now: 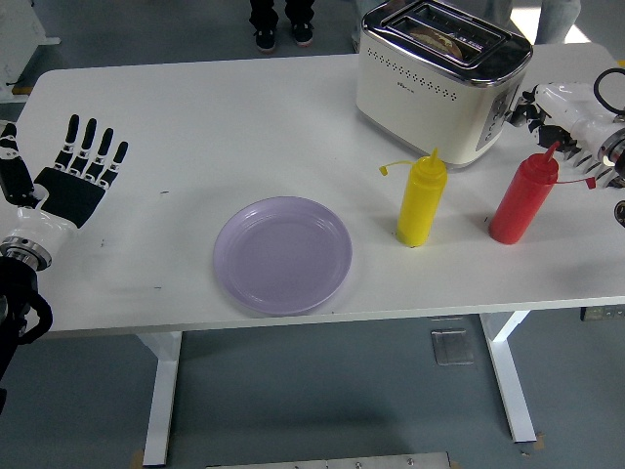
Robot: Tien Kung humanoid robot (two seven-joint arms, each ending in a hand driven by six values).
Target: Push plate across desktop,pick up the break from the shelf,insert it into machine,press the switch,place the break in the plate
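Observation:
A cream toaster [430, 83] stands at the back right of the white table. The slice of bread [437, 41] sits low in its slot, only its top showing. My right hand [540, 109] is against the toaster's right end, by the switch. A lilac plate [282, 254] lies empty near the front edge, at the middle. My left hand [80, 168] hovers at the far left with its fingers spread, holding nothing.
A yellow squeeze bottle [422, 200] and a red one [524, 200] stand in front of the toaster, the red one just below my right hand. Part of my right hand [598, 166] shows at the right edge. A person's shoes [280, 29] are beyond the far side.

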